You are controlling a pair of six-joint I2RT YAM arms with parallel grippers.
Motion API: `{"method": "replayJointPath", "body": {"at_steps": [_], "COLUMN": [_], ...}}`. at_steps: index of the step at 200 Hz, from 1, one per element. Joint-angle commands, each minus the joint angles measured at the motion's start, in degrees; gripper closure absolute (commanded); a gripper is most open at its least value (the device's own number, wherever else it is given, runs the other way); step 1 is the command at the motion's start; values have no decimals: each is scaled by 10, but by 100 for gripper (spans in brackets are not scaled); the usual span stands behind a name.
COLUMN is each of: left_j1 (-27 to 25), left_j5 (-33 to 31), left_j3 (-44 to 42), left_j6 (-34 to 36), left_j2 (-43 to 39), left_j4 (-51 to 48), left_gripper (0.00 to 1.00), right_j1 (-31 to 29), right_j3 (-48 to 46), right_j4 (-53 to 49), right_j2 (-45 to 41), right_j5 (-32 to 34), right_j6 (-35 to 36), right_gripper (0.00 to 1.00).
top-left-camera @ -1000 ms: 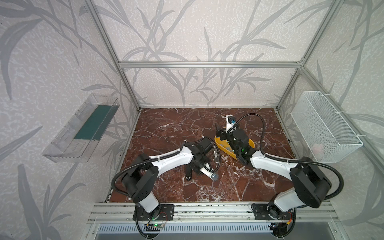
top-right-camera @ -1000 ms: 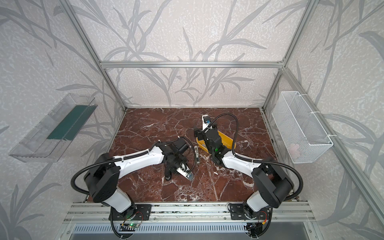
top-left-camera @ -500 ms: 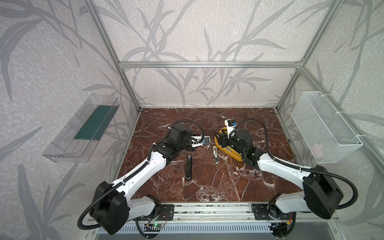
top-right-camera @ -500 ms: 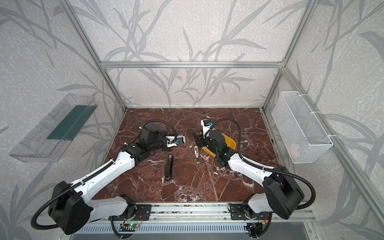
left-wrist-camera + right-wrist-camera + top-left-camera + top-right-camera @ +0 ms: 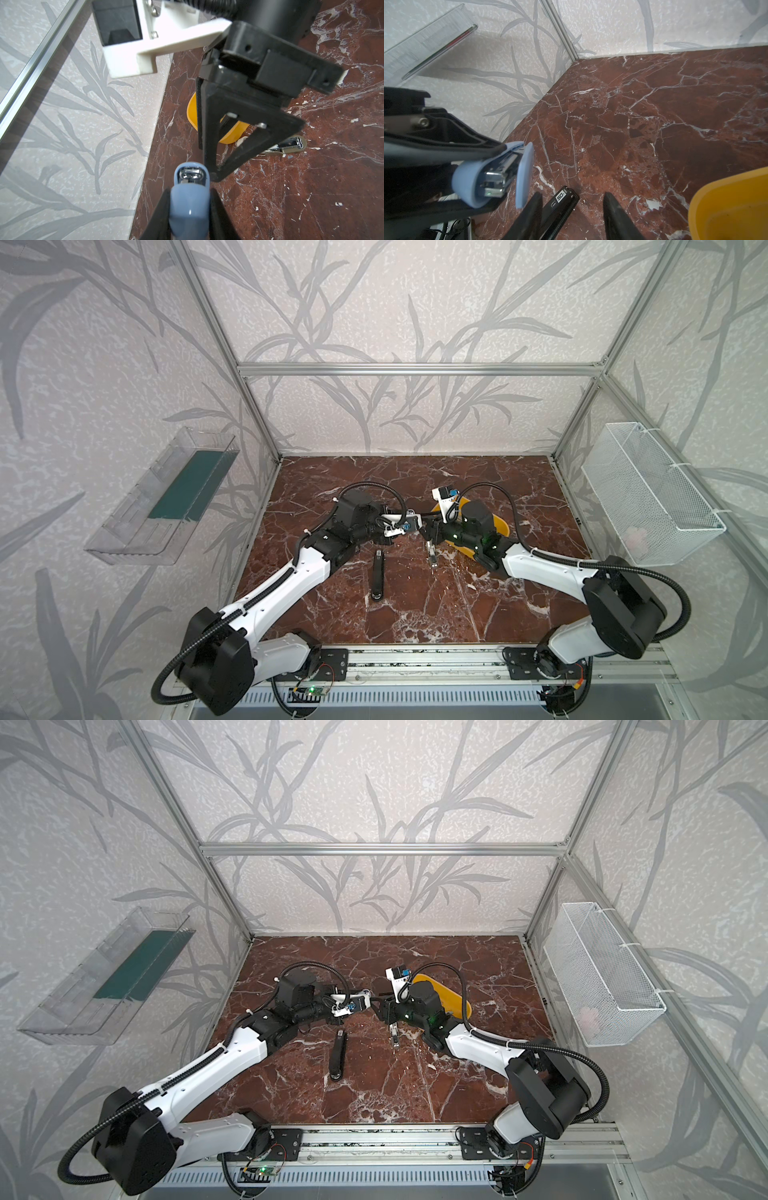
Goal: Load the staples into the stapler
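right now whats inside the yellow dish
The corner of the yellow dish seen in the right wrist view looks bare. In both top views the right arm covers most of it, so the rest of its inside cannot be seen.

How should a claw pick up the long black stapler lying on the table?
Grip the black stapler around its middle, pinching its two long sides and coming straight down from above. It lies flat on the marble table with bare surface on both sides. It is long and narrow, so the middle should balance and the thin width suits a pinch.
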State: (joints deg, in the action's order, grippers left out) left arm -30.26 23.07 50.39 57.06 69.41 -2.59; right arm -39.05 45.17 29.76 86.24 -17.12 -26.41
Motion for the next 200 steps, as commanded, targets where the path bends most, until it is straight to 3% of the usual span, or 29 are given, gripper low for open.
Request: {"method": "replayJointPath", "body": {"at_steps": [1,53,102,136,200], "left_j1": [2,2,-2,-2,-2], "left_j5": [9,-43,50,45,15], "left_j3": [5,8,-4,-1,4], "left_j6": [17,25,79,68,-39], "left_j2": [-1,13,-1,-5,-19], "left_j4": [-15,-13,-45,-32,29], "left_gripper": [100,100,100,100,100], "right_j1": [-3,-4,-5,-5,-6], "right_j3": [18,-7,14,19,19], "right_j4": [24,35,29,27,38], "right_j2": [-7,-45,-20,1,32], "right_j5": [-5,-3,-13,11,21], "right_j6": [-8,-1,-4,-4,-19], "right_gripper": [52,49,49,51,57]}}
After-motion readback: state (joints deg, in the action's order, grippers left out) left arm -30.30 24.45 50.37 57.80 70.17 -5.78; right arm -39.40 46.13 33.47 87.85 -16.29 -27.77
